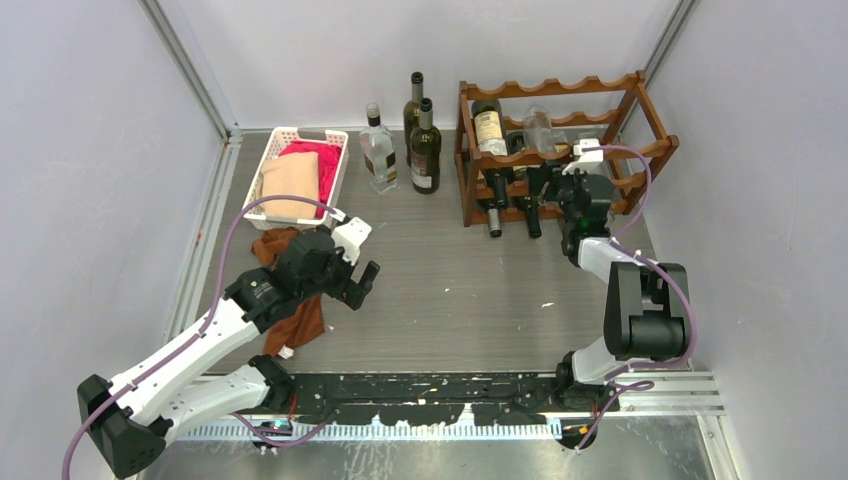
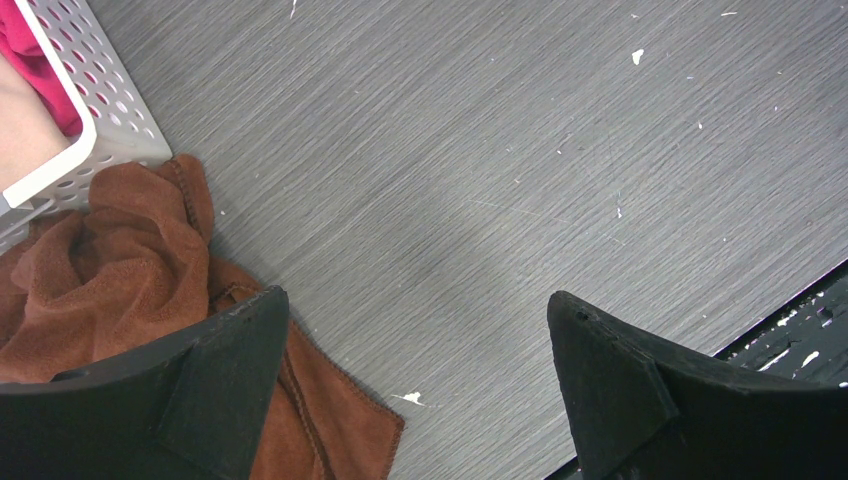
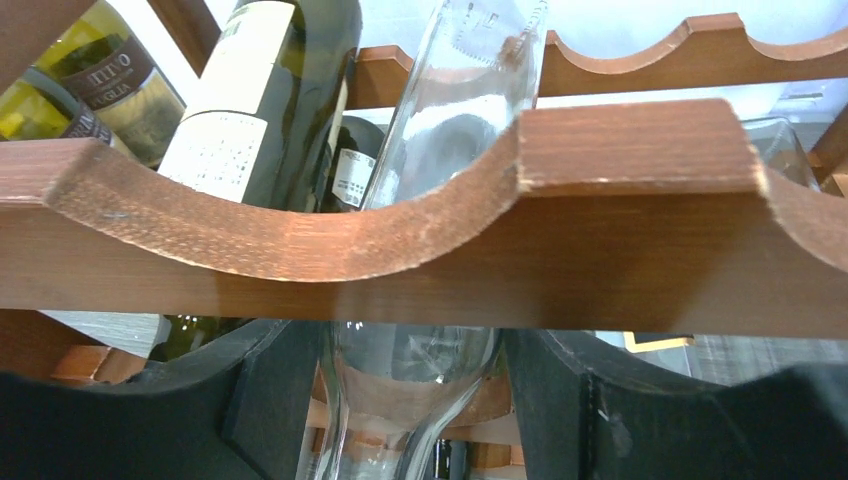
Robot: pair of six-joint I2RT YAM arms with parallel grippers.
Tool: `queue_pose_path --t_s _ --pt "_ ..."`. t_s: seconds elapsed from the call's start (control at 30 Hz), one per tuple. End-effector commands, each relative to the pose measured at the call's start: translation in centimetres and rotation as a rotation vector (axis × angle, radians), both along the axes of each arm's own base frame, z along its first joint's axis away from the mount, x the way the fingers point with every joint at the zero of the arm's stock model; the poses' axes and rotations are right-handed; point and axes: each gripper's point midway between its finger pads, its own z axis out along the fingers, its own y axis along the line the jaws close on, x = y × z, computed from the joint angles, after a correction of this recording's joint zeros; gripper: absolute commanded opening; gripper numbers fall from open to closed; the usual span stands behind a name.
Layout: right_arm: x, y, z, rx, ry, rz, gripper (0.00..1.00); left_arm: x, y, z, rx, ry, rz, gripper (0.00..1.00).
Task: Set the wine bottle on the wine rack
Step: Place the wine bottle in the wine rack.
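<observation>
The reddish-brown wine rack [image 1: 560, 88] stands at the back right. A clear glass wine bottle [image 1: 540, 128] lies in a scallop of its upper front rail [image 3: 620, 150], neck toward me. My right gripper [image 1: 565, 178] reaches under that rail. In the right wrist view the right gripper [image 3: 410, 400] has a finger pressed against each side of the clear bottle's [image 3: 450, 90] shoulder, shut on it. My left gripper [image 1: 352, 290] hangs wide open over the tabletop at the left. Nothing lies between the left gripper's [image 2: 418, 300] fingers.
A dark labelled bottle [image 1: 488, 125] lies beside the clear one, and two more [image 1: 527, 200] lie on the lower tier. Three bottles [image 1: 426, 150] stand left of the rack. A white slotted basket [image 1: 278, 135] holds cloths. A brown cloth [image 2: 110, 270] lies under my left gripper.
</observation>
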Motion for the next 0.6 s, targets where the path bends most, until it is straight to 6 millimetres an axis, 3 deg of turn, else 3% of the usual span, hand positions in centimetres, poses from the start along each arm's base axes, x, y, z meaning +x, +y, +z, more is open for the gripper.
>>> queue_pose_path --t_s 0.0,0.4,0.57 --pt "0.7 1.0 6.9 -0.035 -0.250 0.063 0.23 0.3 -0.3 0.6 -0.012 -0.023 -0.021 1.00" --pt "2.4 0.8 6.4 -0.083 -0.280 0.055 0.31 0.3 -0.4 0.5 -0.008 -0.018 -0.022 1.00" --pt "3.0 1.1 6.6 -0.077 -0.291 0.048 0.39 0.3 -0.3 0.4 -0.006 -0.017 -0.021 1.00"
